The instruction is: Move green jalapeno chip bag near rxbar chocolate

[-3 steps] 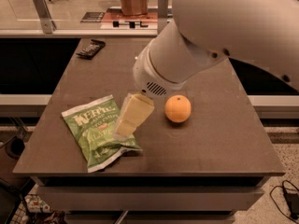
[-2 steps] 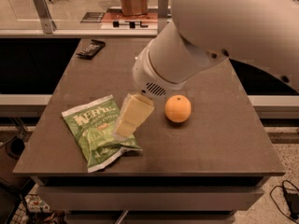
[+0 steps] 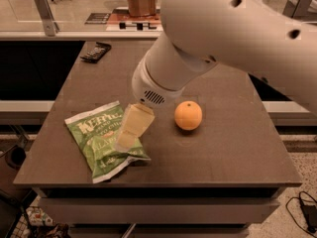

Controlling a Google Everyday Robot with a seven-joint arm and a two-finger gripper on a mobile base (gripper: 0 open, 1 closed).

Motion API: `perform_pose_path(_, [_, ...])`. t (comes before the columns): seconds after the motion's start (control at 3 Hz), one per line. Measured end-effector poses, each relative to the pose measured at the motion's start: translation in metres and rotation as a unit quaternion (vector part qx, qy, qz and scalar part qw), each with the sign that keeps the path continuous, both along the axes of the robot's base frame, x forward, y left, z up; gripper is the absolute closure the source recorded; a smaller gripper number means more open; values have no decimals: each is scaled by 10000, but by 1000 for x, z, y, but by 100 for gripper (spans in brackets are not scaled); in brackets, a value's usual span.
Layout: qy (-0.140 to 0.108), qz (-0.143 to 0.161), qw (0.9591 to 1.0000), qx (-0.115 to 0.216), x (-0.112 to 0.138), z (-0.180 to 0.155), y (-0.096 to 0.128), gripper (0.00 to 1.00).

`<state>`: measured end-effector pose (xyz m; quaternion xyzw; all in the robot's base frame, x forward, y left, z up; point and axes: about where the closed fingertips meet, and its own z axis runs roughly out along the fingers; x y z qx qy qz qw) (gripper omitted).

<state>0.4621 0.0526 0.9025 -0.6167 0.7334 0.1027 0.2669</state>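
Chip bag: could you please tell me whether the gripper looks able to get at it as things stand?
Probably yes. The gripper is right at the right edge of the chip bag; nothing lies between them, and the orange sits apart to the right.

The green jalapeno chip bag (image 3: 96, 135) is coloured green, with white ends and white lettering. The rxbar chocolate (image 3: 95, 52) is wrapped in near-black with faint light markings. The gripper (image 3: 126, 141), seen over the bag's right edge, is coloured pale cream. The orange (image 3: 188, 115) is plain orange and the table (image 3: 223, 148) dark grey-brown.
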Motion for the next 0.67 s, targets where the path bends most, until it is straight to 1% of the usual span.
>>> perform_pose_path(0.33, [271, 106, 9996, -46, 0, -28, 12, 0])
perform_pose_path(0.67, [487, 189, 9986, -5, -7, -53, 20, 0])
